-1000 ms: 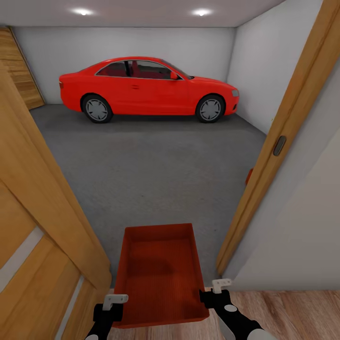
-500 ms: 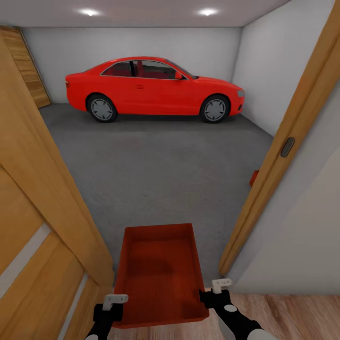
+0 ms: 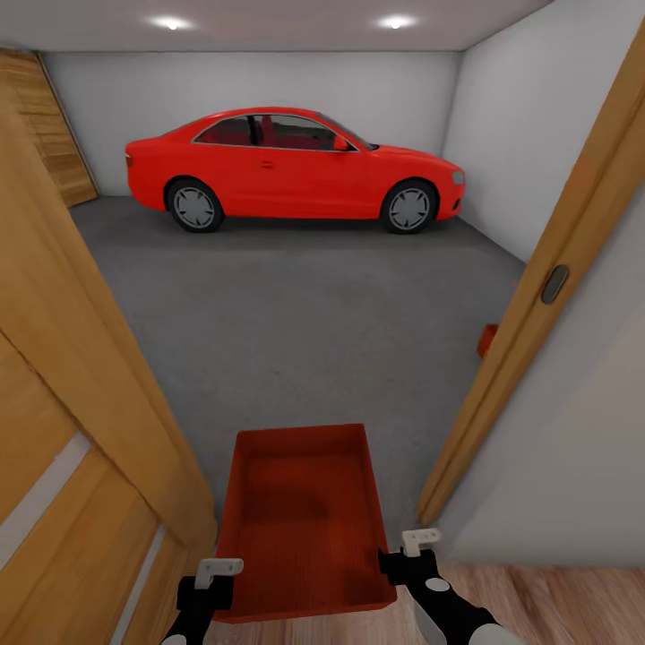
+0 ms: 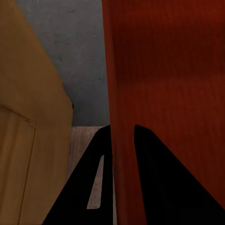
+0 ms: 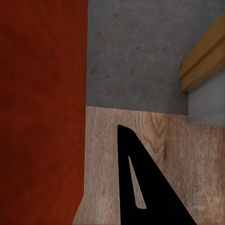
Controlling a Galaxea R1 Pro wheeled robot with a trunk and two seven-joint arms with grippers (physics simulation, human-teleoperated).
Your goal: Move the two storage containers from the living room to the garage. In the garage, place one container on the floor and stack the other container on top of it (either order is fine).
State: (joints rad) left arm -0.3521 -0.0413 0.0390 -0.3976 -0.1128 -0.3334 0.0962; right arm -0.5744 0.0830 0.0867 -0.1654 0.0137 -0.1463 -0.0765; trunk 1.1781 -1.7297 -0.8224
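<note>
Orange-red tub [image 3: 303, 520] rides between left end effector [image 3: 211, 580] and right end effector [image 3: 412, 554], each clamped on a side wall, at the garage doorway, where clipping the door frame [image 3: 528, 296] could jar it loose.

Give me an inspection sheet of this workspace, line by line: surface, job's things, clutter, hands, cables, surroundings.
Surface: dark-grey concrete garage floor ahead; light wood-plank floor under the robot at the doorway.
Job's things: one orange-red storage container carried level between both hands, empty. A small orange-red corner shows past the right door frame; cannot tell what it is.
Clutter: nothing seen.
Hands: left hand and right hand at the container's near corners; the left wrist view shows fingers either side of its wall.
Cables: nothing seen.
Surroundings: open wooden door, door frame, red car, pale-grey walls, ceiling spotlights.
</note>
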